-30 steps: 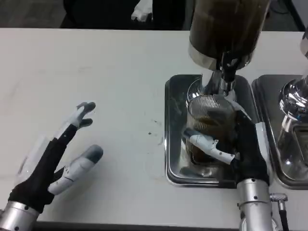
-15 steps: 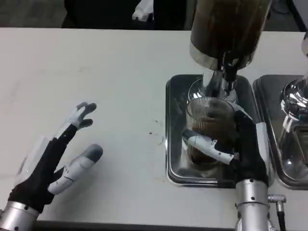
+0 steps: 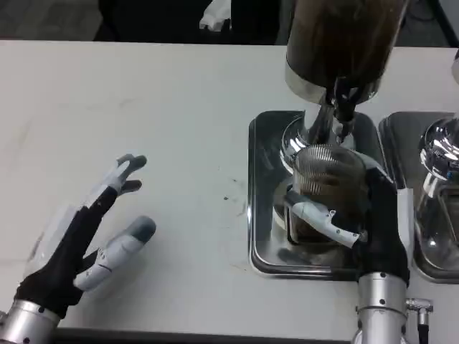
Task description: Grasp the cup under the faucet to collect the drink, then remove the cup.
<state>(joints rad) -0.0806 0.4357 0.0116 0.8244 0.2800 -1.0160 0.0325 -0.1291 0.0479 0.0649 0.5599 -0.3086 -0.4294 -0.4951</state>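
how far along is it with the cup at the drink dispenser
Done: the right hand grips the ribbed cup, which stands on the metal tray below the faucet and holds dark drink. In hand: collecting the drink. Left: taking the cup away. The left hand is held open above the table.

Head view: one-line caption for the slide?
Right hand holds the ribbed cup of dark drink on the metal tray under the dispenser faucet; left hand is held open above the table.

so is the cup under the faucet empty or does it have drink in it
It has drink in it: the ribbed clear cup, gripped by the right hand on the metal tray, shows dark liquid in its lower part.
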